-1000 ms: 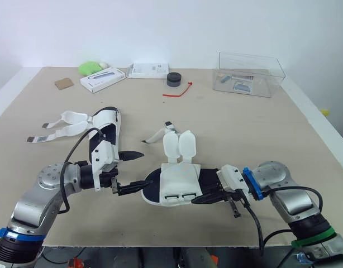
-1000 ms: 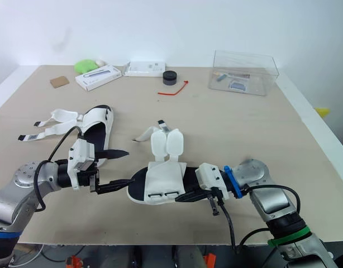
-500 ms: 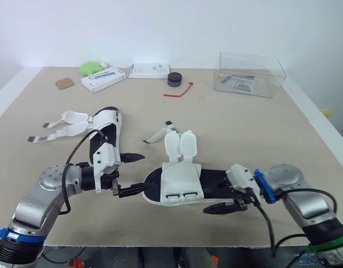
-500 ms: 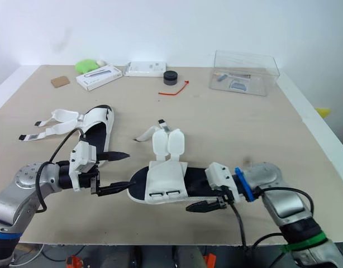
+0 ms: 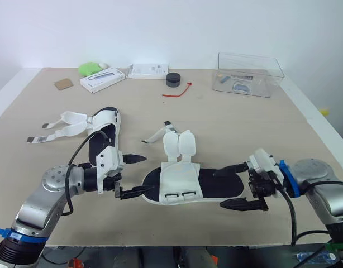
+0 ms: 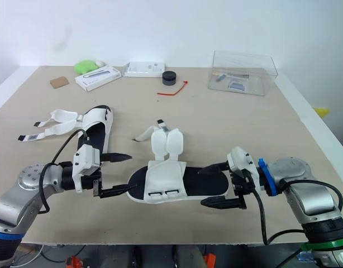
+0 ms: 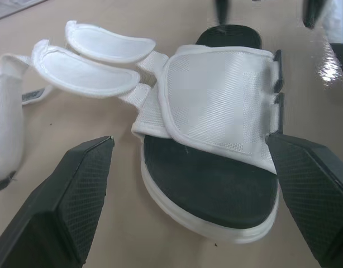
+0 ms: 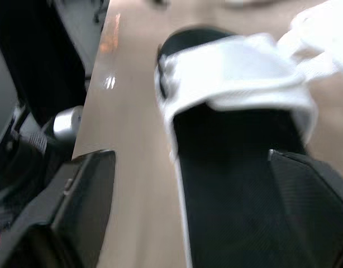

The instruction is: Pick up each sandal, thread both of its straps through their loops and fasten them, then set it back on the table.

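Now both sets of jaws are wide open and hold nothing. My left gripper [image 5: 142, 175] is around one end of the near sandal [image 5: 181, 182], and my right gripper [image 5: 220, 190] is around the other. The sandal lies flat on the table [image 5: 255, 128] with its straps [image 5: 180, 145] loose. I think this is the strap-fastening step. Next I squeeze with my left gripper.

Left end effector [image 5: 136, 176] and right end effector [image 5: 221, 189] point toward each other, both spread wide

Stuff in clr box [image 5: 262, 63]: too small
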